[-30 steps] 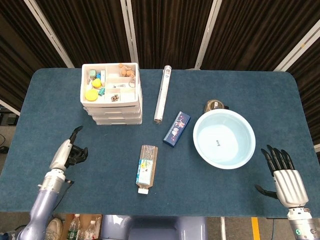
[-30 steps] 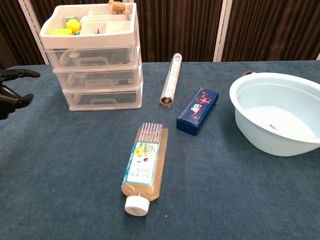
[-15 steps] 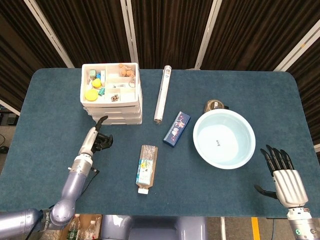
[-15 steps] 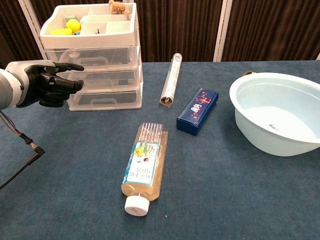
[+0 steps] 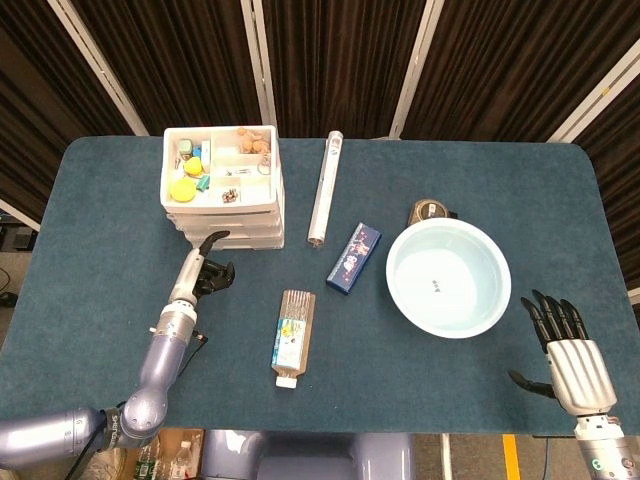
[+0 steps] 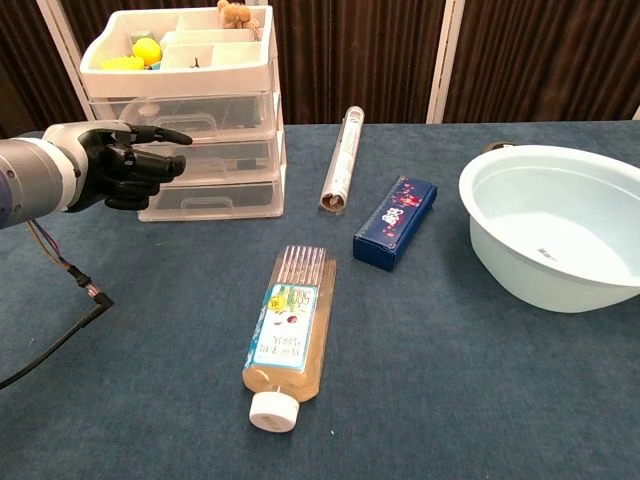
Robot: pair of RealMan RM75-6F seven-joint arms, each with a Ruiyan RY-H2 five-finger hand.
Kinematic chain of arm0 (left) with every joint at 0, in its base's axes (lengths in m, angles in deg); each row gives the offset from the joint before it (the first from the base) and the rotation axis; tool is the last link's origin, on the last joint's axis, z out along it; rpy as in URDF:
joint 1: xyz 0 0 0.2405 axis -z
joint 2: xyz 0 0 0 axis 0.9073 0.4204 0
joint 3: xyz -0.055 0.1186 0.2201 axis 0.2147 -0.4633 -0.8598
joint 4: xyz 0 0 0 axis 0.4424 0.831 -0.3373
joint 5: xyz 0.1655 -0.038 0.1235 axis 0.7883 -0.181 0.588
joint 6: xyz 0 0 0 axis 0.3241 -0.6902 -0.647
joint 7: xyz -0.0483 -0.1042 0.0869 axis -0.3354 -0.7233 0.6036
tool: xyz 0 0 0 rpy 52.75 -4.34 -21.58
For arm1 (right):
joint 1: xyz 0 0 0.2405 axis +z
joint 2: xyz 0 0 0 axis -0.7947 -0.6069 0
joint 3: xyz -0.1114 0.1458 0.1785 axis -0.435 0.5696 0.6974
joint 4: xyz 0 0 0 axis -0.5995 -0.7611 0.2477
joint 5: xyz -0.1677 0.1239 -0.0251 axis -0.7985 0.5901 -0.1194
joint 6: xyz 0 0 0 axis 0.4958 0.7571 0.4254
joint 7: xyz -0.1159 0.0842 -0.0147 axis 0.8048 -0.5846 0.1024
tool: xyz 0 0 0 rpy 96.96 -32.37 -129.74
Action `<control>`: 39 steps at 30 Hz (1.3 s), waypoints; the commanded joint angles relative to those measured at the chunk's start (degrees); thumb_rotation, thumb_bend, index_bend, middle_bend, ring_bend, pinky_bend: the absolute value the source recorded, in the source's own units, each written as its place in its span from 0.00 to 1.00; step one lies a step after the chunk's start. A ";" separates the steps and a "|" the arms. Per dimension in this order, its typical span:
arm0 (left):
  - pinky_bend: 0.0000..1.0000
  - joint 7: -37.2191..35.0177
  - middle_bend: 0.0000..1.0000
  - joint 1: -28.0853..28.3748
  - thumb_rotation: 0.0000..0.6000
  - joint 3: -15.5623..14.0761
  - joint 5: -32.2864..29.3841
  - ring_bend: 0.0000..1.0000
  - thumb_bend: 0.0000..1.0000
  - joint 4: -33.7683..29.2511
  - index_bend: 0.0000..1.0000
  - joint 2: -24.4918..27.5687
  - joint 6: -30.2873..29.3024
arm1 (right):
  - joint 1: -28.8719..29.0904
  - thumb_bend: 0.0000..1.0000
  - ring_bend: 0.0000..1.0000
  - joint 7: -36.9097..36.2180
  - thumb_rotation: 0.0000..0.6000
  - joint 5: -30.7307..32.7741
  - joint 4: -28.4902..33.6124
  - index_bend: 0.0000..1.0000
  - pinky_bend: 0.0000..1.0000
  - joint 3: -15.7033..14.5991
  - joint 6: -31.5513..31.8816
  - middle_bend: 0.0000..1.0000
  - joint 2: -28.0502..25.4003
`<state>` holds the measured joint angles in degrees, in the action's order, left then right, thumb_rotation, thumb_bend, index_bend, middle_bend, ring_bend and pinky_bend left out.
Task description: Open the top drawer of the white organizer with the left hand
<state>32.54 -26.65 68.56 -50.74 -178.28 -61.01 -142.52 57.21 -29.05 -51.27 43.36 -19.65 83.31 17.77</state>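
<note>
White organizer [image 6: 185, 115] is seen just beyond the left hand [image 6: 128, 165], its top drawer [image 6: 180, 112] closed; most fingers are curled in on nothing, one stretched toward the drawer fronts. Right hand [image 5: 572, 352] is held spread, empty

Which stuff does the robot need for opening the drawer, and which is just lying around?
Needed: white organizer, its top drawer, left hand.

Lying about: bottle, blue box, clear tube, basin, right hand.
</note>
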 commanded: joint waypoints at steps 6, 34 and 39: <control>1.00 -1.04 0.99 -0.22 1.00 -0.11 2.14 0.98 0.58 0.35 0.14 -0.75 -0.48 | 0.01 0.07 0.00 0.04 1.00 0.01 -0.04 0.00 0.00 -0.02 -0.08 0.00 0.06; 1.00 -5.34 1.00 2.17 1.00 3.69 0.36 0.98 0.58 8.82 0.21 -5.32 4.02 | 0.09 0.07 0.00 0.17 1.00 0.07 -0.02 0.00 0.00 -0.01 -0.28 0.00 0.11; 1.00 -5.76 1.00 2.40 1.00 3.83 0.79 0.98 0.58 8.75 0.23 -5.57 4.52 | 0.12 0.07 0.00 0.16 1.00 0.12 -0.03 0.00 0.00 0.00 -0.35 0.00 0.13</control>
<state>26.78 -24.27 72.40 -49.97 -169.51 -66.57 -138.02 57.34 -28.89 -51.15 43.32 -19.64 82.96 17.90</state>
